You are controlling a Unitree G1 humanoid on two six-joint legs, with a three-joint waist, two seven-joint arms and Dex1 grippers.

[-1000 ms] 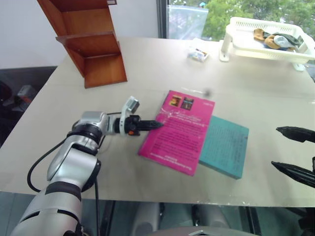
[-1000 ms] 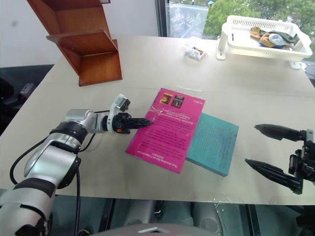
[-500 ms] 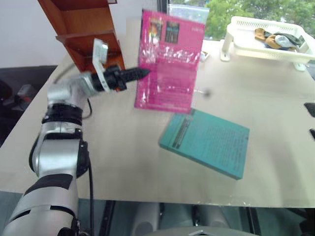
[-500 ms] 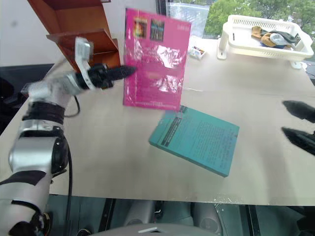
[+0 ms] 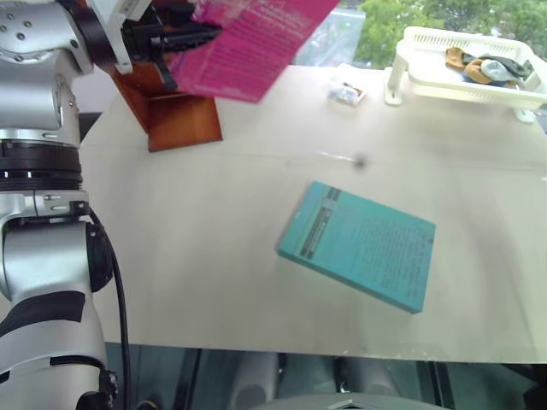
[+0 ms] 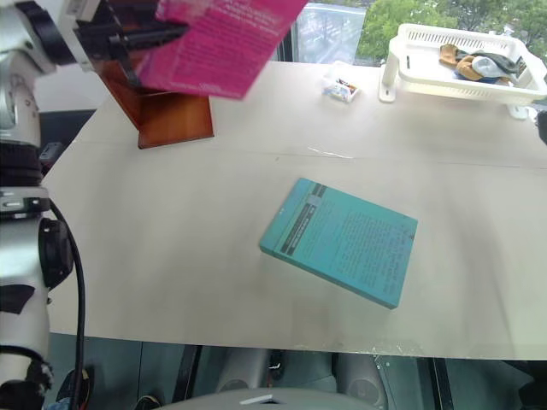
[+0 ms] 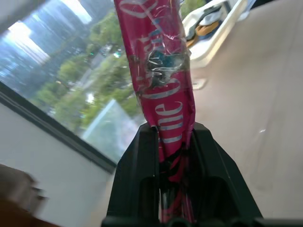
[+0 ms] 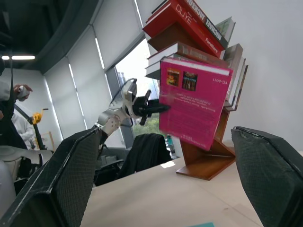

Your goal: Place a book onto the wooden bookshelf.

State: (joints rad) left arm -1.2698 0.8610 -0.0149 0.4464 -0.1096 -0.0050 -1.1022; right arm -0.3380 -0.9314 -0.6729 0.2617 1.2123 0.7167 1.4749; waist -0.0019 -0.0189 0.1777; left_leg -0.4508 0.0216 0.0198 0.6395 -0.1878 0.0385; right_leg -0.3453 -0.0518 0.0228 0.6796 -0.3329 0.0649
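The pink book (image 8: 194, 104) is held upright in the air, clamped at one edge by the left pincer (image 8: 152, 108), just in front of the wooden bookshelf (image 8: 208, 156). Other books (image 8: 187, 21) are stacked on the shelf's upper tiers. The right pincer (image 8: 165, 189) is seen with its two black fingers (image 8: 66, 179) wide apart, holding nothing. A teal book (image 5: 359, 243) lies flat on the bench (image 5: 214, 256). A white basket (image 5: 466, 73) stands at the bench's far right corner.
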